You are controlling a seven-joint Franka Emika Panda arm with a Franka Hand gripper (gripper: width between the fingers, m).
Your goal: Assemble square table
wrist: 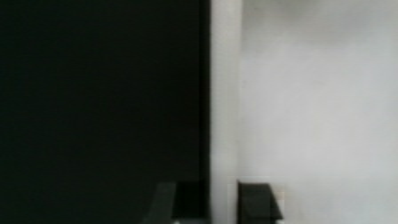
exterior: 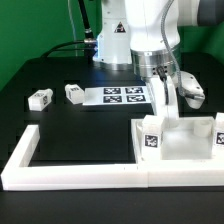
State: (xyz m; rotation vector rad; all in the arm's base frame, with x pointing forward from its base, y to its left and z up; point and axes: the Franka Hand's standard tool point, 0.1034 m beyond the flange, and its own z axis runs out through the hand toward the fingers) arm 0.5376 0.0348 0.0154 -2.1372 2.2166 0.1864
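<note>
The square tabletop (exterior: 185, 140) is a white slab lying in the corner of the border wall at the exterior view's right. It has raised corner blocks with tags (exterior: 152, 141). My gripper (exterior: 166, 110) reaches straight down onto its far rim. In the wrist view the two dark fingers (wrist: 260, 203) stand close together with the slab's white rim (wrist: 224, 100) between them, so my gripper (wrist: 214, 205) is shut on the rim. Two loose white legs (exterior: 40, 98) (exterior: 75, 92) lie at the exterior view's left. Another white piece (exterior: 191, 91) lies beside my gripper.
The marker board (exterior: 125, 96) lies flat in the middle of the black table. The long white L-shaped border wall (exterior: 80, 172) runs along the front, with a short arm at the exterior view's left (exterior: 25, 145). The arm's base (exterior: 115, 45) stands at the back.
</note>
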